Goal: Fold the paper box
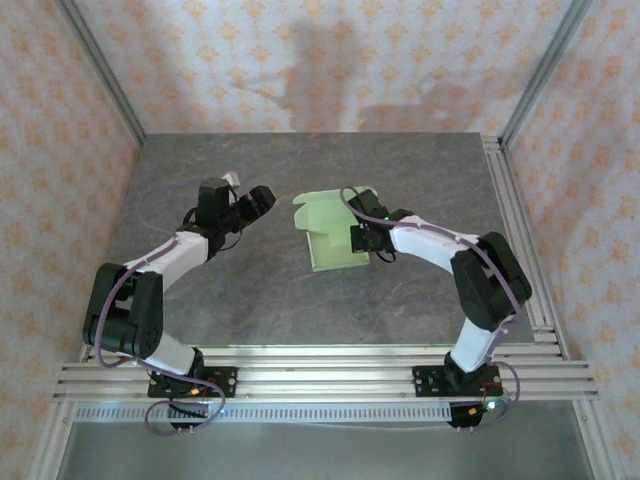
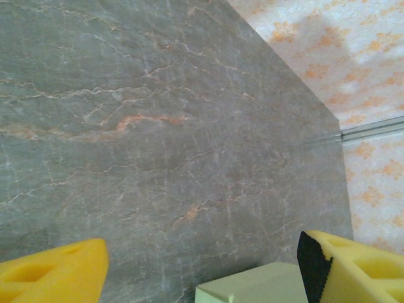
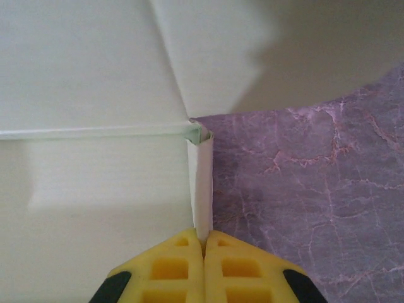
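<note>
The right gripper point(image 3: 203, 243) is clamping its yellow fingers tight on a thin upright side wall of the paper box point(image 1: 335, 232), at the box's right edge, close to a corner where creases are meeting. The box is lying near the middle of the table point(image 1: 420, 300), partly formed, with a flat panel on its near side and flaps with rounded tabs rising on its far side. To the box's left, the left gripper point(image 1: 250, 205) is hanging with its jaws spread wide and nothing between them. In its wrist view a pale corner of the box is showing just beside the right finger, and I cannot tell whether they are touching.

The card is looking thin and very light, stiff across its panels but ready to bend at the scored lines. A hard pinch is likely to be denting it, and a push is likely to be sliding it. The best hold is probably a flap edge close to a crease, with one gripper steadying a wall.

Under the box the grey, stone-patterned surface is lying flat and looking smooth, so it is probably offering little friction. Beyond the box's far side, peach wallpaper point(image 1: 300, 60) with orange motifs is enclosing the cell, and shadows are falling across it.
</note>
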